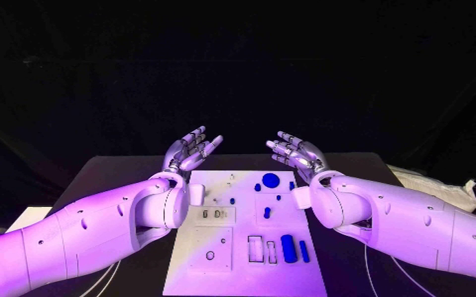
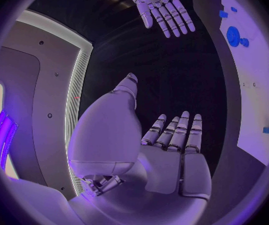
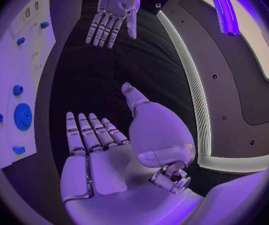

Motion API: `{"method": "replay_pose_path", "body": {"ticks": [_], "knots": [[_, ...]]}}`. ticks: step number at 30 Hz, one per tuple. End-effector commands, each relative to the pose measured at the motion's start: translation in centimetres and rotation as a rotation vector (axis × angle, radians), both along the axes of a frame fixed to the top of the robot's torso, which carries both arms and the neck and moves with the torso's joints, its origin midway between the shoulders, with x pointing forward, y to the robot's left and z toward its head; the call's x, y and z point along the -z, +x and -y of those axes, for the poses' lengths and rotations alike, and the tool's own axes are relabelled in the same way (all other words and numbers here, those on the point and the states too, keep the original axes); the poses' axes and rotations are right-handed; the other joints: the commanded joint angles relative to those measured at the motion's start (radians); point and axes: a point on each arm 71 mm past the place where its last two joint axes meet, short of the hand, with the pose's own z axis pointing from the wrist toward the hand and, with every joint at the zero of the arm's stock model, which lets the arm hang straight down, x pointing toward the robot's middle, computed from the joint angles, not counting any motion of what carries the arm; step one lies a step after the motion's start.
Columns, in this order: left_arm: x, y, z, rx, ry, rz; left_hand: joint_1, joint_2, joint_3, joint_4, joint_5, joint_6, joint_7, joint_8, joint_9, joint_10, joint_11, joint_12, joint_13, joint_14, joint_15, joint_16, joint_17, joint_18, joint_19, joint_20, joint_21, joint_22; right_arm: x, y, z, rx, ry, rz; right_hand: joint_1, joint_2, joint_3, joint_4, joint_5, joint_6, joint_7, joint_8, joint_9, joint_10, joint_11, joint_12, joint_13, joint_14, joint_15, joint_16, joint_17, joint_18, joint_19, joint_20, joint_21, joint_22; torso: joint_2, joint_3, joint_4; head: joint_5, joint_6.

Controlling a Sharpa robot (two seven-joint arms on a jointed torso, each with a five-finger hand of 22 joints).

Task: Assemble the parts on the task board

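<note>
The white task board (image 1: 248, 276) lies in the middle of the black table. A blue round disc (image 1: 271, 180) sits near its far edge, with small blue pieces (image 1: 258, 188) beside it. Two long blue parts (image 1: 289, 248) lie on the board's near right. My left hand (image 1: 191, 147) and right hand (image 1: 296, 151) hover past the board's far corners, fingers spread and straight, holding nothing. In the left wrist view my left hand (image 2: 172, 150) is flat and empty, with the board (image 2: 259, 105) to one side. The right hand (image 3: 94, 145) is equally empty, near the disc (image 3: 22, 116).
A pale crumpled cloth (image 1: 441, 190) lies off the table's right edge. A white sheet (image 1: 25, 218) shows at the left edge. Bare black table (image 1: 119, 173) flanks the board on both sides.
</note>
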Motion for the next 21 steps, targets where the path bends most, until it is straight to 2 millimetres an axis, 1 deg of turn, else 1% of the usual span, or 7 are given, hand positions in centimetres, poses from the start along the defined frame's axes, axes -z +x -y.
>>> {"method": "replay_pose_path", "body": {"ticks": [1,4,6,8,9,14,21], "knots": [[-0.3,0.0,0.6,0.068,-0.024,0.024,0.049,0.021,0.016,0.009,0.003,0.051,0.130,0.012,0.005,0.058,0.015,0.011,0.005,0.084,0.010,0.020,0.010,0.023,0.070,0.007,0.020,0.010,0.3,-0.2,-1.4,-0.211,-0.018,-0.031,0.090,0.009,0.008,-0.049,0.000,0.135,0.142,0.022,0.013,0.180,0.004,0.025,0.014,0.194,0.001,0.030,0.016,0.055,0.180,0.006,0.042,0.023,0.000,0.0001,0.0002,0.000,0.000],[-0.3,0.0,0.6,0.068,-0.024,0.024,0.063,0.063,0.033,-0.005,-0.003,0.184,0.130,0.037,0.018,0.214,0.023,0.035,0.018,0.306,0.009,0.074,0.037,0.030,0.256,0.003,0.069,0.035,0.5,-0.1,-1.6,-0.251,-0.027,-0.041,0.129,0.011,0.017,-0.077,-0.003,0.333,0.123,0.054,0.031,0.451,-0.021,0.069,0.032,0.473,-0.030,0.077,0.033,0.093,0.361,0.006,0.094,0.043,0.000,0.0001,0.0002,0.000,0.000],[-0.3,0.0,0.6,0.068,-0.024,0.024,0.071,0.083,0.035,-0.022,-0.006,0.293,0.124,0.058,0.028,0.356,0.008,0.058,0.028,0.392,-0.008,0.101,0.045,0.044,0.393,0.002,0.108,0.051,0.5,-0.1,-1.6,-0.263,-0.030,-0.045,0.143,0.012,0.025,-0.090,-0.006,0.443,0.109,0.067,0.037,0.519,-0.039,0.078,0.029,0.541,-0.049,0.088,0.031,0.112,0.405,0.005,0.111,0.045,0.000,0.0001,0.0002,0.000,0.000],[-0.3,0.0,0.6,0.068,-0.024,0.024,0.075,0.100,0.032,-0.042,-0.008,0.446,0.111,0.091,0.042,0.565,-0.017,0.107,0.045,0.487,-0.041,0.134,0.055,0.072,0.493,-0.004,0.146,0.063,0.6,-0.1,-1.6,-0.267,-0.031,-0.046,0.148,0.011,0.042,-0.103,-0.005,0.563,0.095,0.073,0.038,0.576,-0.055,0.076,0.023,0.600,-0.065,0.089,0.027,0.118,0.452,-0.002,0.126,0.044,0.000,0.0001,0.0002,0.000,0.000],[-0.2,0.4,-0.9,0.078,-0.049,0.045,0.074,0.105,0.029,-0.050,-0.007,0.491,0.108,0.097,0.044,0.590,-0.024,0.113,0.043,0.511,-0.049,0.138,0.056,0.078,0.522,-0.005,0.153,0.065,-0.2,1.1,0.8,-0.178,-0.252,0.154,0.147,0.010,0.051,-0.107,-0.006,0.591,0.092,0.071,0.036,0.592,-0.059,0.072,0.023,0.616,-0.069,0.085,0.027,0.119,0.463,-0.005,0.128,0.041,0.007,-0.0005,0.0008,-0.008,0.001],[-0.4,0.1,-1.3,0.102,-0.057,0.044,0.075,0.132,0.021,-0.083,-0.006,0.612,0.075,0.116,0.042,0.718,-0.062,0.135,0.040,0.640,-0.091,0.160,0.069,0.082,0.653,-0.042,0.180,0.067,-0.8,1.4,1.3,-0.170,-0.327,0.211,0.139,0.002,0.090,-0.125,-0.008,0.644,0.081,0.058,0.034,0.648,-0.074,0.054,0.023,0.675,-0.086,0.074,0.028,0.120,0.505,-0.020,0.136,0.034,0.017,0.0001,-0.0005,-0.008,0.003],[-0.9,-0.8,-1.6,0.135,-0.066,0.040,0.072,0.141,0.013,-0.099,-0.007,0.667,0.058,0.106,0.034,0.798,-0.084,0.123,0.039,0.731,-0.118,0.163,0.096,0.084,0.733,-0.068,0.179,0.059,-1.8,1.6,1.8,-0.183,-0.429,0.279,0.121,-0.013,0.148,-0.143,-0.006,0.687,0.073,0.043,0.035,0.702,-0.087,0.032,0.024,0.745,-0.106,0.066,0.030,0.121,0.555,-0.041,0.149,0.031,0.039,0.0004,-0.0014,-0.011,0.006]]}}
